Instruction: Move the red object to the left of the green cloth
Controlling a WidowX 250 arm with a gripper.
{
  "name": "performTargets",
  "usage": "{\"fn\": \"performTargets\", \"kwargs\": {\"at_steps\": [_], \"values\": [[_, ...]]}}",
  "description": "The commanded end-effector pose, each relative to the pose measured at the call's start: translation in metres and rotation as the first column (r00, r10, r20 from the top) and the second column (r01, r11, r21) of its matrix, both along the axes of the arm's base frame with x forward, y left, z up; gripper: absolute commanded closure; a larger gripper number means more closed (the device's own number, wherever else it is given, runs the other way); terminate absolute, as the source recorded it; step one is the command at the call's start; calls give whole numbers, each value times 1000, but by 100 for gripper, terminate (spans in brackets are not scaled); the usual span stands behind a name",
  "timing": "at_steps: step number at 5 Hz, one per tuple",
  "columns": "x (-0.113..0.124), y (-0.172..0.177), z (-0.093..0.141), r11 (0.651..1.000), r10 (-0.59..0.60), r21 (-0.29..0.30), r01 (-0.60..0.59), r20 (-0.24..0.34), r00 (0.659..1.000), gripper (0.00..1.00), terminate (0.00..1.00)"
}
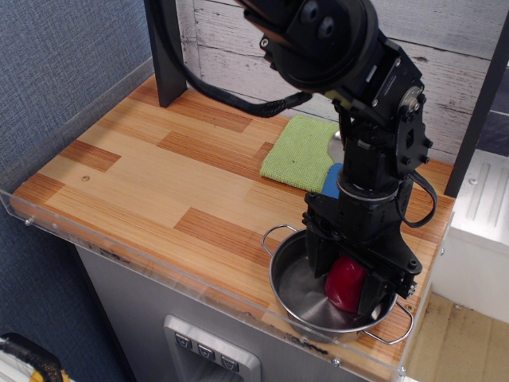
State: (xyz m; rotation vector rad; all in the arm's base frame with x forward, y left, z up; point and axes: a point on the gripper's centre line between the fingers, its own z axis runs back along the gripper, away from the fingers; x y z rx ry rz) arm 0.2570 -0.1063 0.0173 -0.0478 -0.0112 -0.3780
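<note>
The gripper (347,280) is squeezing the red object (344,283) down inside the metal pan (296,285). The green cloth (298,152) lies flat on the table, far behind the gripper.

The wooden table (159,175) carries 1 green cloth (298,151) and 1 steel pan (298,290) near its front edge.

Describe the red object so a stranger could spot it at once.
Start at the wooden counter and go to its near right corner, where a steel pan sits. The red object is inside that pan, between the fingers of the black gripper. It is the only glossy, deep-red rounded lump in the scene.
</note>
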Motion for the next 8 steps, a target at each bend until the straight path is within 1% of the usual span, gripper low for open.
{"fn": "performTargets", "kwargs": {"at_steps": [1,2,3,4,5,6,7,8], "values": [[2,-3,16,1000,-8,-18,10,64,998,100,0],[2,-4,25,999,-18,-28,20,69,997,100,0],[2,0,48,1000,-12,-22,14,100,995,100,0],[11,21,72,1000,13,-15,-11,133,991,100,0],[24,61,94,996,65,46,-74,169,984,100,0],[40,100,102,984,130,99,-147,161,978,100,0],[52,138,94,969,209,101,-224,135,969,100,0],[68,163,79,965,233,107,-241,80,969,100,0]]}}
